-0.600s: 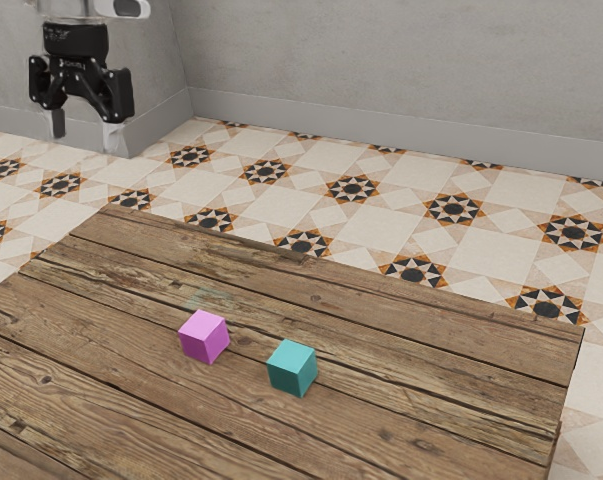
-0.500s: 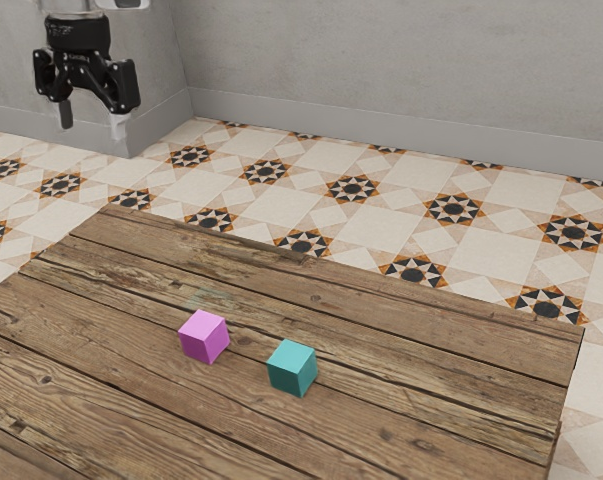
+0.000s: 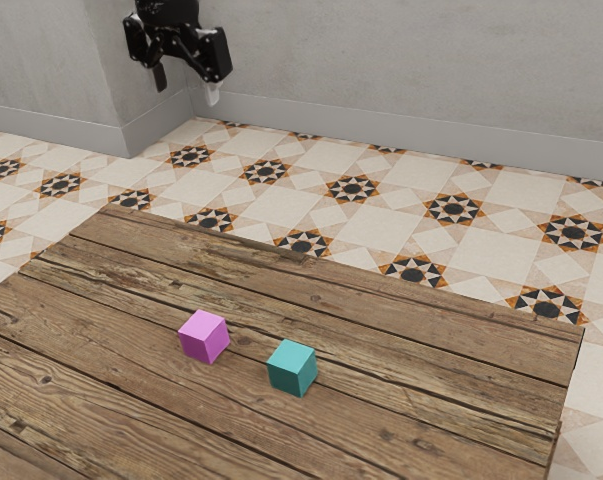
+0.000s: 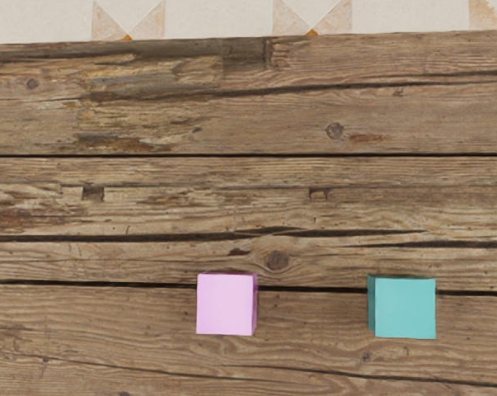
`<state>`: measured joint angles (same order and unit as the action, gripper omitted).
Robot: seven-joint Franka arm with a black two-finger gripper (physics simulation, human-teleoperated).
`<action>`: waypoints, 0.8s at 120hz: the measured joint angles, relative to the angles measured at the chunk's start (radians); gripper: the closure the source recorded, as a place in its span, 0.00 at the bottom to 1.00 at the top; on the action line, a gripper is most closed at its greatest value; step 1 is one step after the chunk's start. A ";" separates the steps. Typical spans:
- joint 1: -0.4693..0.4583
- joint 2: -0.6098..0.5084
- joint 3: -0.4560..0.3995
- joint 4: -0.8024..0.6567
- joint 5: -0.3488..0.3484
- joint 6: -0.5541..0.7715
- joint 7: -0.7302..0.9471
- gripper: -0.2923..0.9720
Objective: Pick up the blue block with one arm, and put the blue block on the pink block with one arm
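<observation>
Two blocks on desk [image 3: 431, 330]: blue block [image 3: 292, 367] near pink block [image 3: 203, 336], not touching. Hand [image 3: 186, 87] high up, well apart from both, fingers spread, empty.

I see a big wooden table [image 3: 401, 340] made of long brown planks. The planks have dark cracks between them and little round knots [image 4: 335, 130] in the wood. Past the far edge of the table is a floor [image 3: 381, 190] of pale tiles. The tiles have dark star shapes [image 3: 453, 208] with orange bits around them. Behind the floor stands a plain gray wall [image 3: 431, 50], with a low gray strip [image 3: 401, 125] along its bottom.
</observation>
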<state>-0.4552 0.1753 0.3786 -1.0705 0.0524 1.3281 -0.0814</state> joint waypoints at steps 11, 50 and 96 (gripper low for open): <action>0.001 0.019 0.006 -0.019 -0.021 0.020 -0.010 0.25; -0.053 -0.024 0.021 -0.566 -0.109 0.395 -0.037 0.25; -0.156 -0.008 0.017 -0.844 -0.147 0.779 -0.052 0.25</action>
<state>-0.6108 0.1673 0.3959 -1.9141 -0.0950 2.1076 -0.1339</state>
